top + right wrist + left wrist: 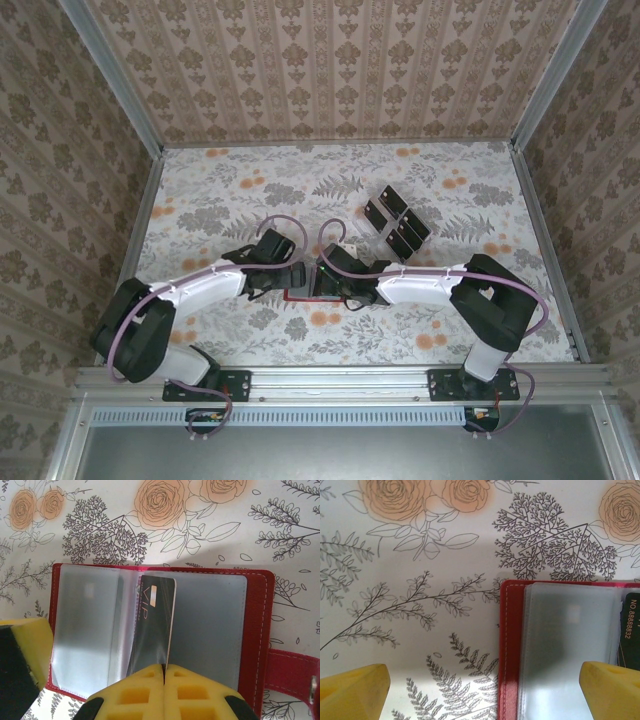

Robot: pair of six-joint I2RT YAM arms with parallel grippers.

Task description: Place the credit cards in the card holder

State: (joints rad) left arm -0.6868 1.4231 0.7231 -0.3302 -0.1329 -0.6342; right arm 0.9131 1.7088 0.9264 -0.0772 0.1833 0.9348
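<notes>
"VIP" and "NO.8888832" on the black card [152,625] in the red card holder [256,630]

From above, the arms [420,288] cover nearly all of the holder [300,296], leaving a thin red edge, and the loose cards [408,232] behind it overlap, too small to count surely (four or five, perhaps). The left wrist view cuts the holder at its right and bottom edges, shows the card [633,625] as a dark sliver with part of a number, and crops the left claw [482,692] to two yellow tips. In the right wrist view the card's lower end is hidden by the right claw [164,672], and the strap [292,672] runs off the right edge, its snap [315,690] half cut.
</notes>
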